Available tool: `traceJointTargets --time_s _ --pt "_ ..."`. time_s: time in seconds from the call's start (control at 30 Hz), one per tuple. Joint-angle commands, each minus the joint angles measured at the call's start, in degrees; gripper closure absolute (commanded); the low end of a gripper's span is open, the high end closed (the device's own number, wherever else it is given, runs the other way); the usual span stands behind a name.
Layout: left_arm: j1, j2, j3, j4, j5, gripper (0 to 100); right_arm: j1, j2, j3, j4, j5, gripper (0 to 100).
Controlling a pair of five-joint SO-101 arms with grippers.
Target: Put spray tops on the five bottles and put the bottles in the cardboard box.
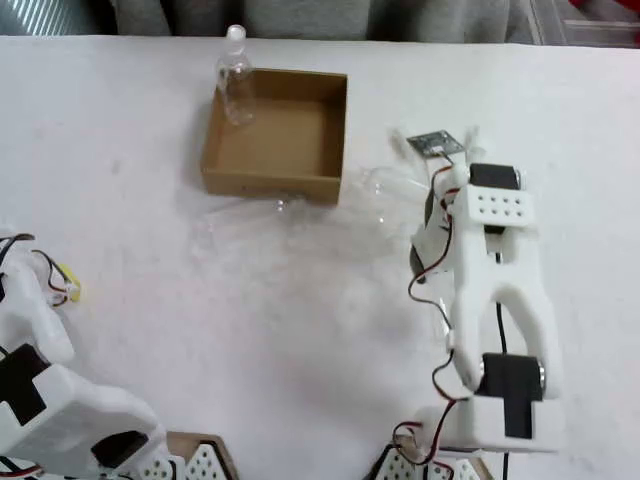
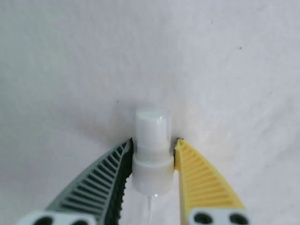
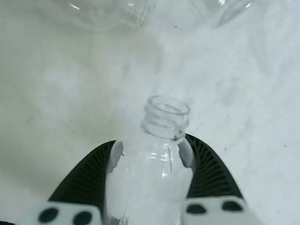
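Note:
My left gripper (image 2: 153, 145) is shut on a white spray top (image 2: 152, 140), pinched between the grey and yellow fingers (image 2: 201, 183) just above the white table. In the high view the left arm sits at the near left edge, its yellow fingertip (image 1: 68, 288) showing. My right gripper (image 3: 152, 145) is shut on a clear bottle (image 3: 159, 154) whose open threaded neck (image 3: 165, 115) points away from the wrist. The cardboard box (image 1: 275, 180) stands at the back centre. One capped bottle (image 1: 235, 85) stands upright in its far left corner.
Clear uncapped bottles lie on the table in front of the box (image 1: 250, 215) and to its right (image 1: 385, 190); two of them show beyond the held bottle (image 3: 108, 11), (image 3: 225, 9). The right arm (image 1: 495, 290) stretches over the right side of the table.

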Motion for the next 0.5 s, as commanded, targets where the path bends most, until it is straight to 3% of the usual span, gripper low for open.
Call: traceJointTargets --time_s 0.0,0.2,0.47 --pt "0.9 1.3 -1.6 -1.8 -0.3 86 -0.5 -6.3 1.9 -4.8 -2.2 98.1" --pt "0.9 1.3 -1.6 -1.8 -0.3 86 -1.5 -11.3 11.8 -19.0 -5.6 98.2" --pt "0.9 1.3 -1.6 -1.8 -0.3 86 -7.3 -14.2 15.1 -26.1 -6.1 98.2"
